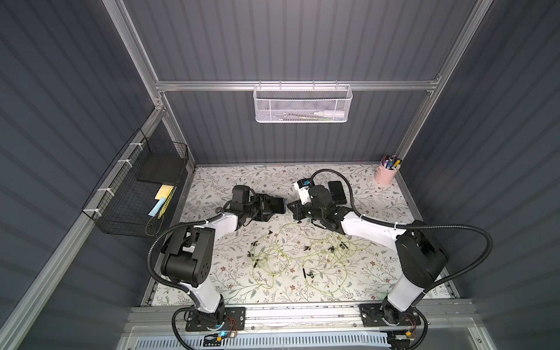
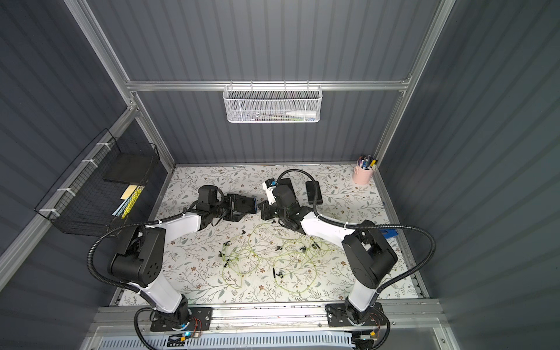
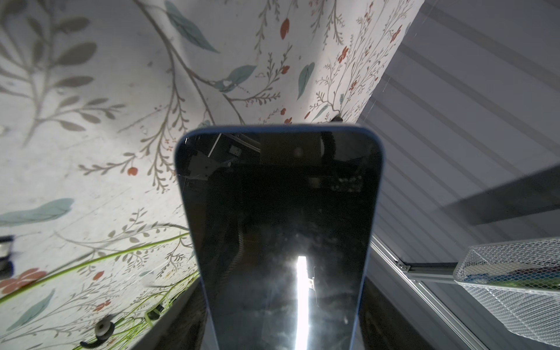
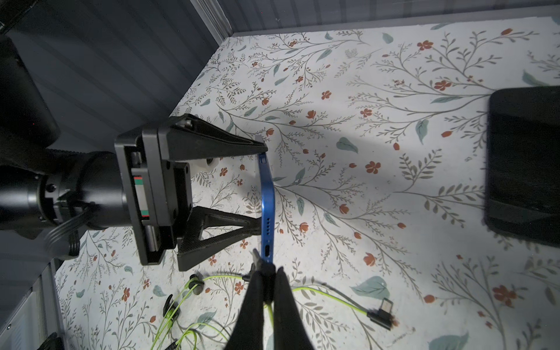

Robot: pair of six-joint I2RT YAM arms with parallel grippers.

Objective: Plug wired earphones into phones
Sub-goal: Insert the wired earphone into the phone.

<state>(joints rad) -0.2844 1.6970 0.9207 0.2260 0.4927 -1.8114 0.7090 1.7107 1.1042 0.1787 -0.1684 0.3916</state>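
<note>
Pinched shut in your right claw (image 4: 269,274), the stiff earphone plug (image 4: 255,258) hovers just beside the blue-rimmed phone (image 4: 267,197)'s port (image 4: 268,250); grip that hard body, not the limp cord (image 4: 269,312). Your left claw (image 4: 261,186), spread wide, clamps the slick, rigid phone's long edges.

The floral-patterned bench (image 1: 378,212) is enclosed by dark ribbed walls (image 1: 303,45) on aluminium framing (image 1: 212,85). A white mesh basket (image 1: 303,104) is hung above the bench's far edge, a black wire basket (image 1: 136,194) on the left wall.
</note>
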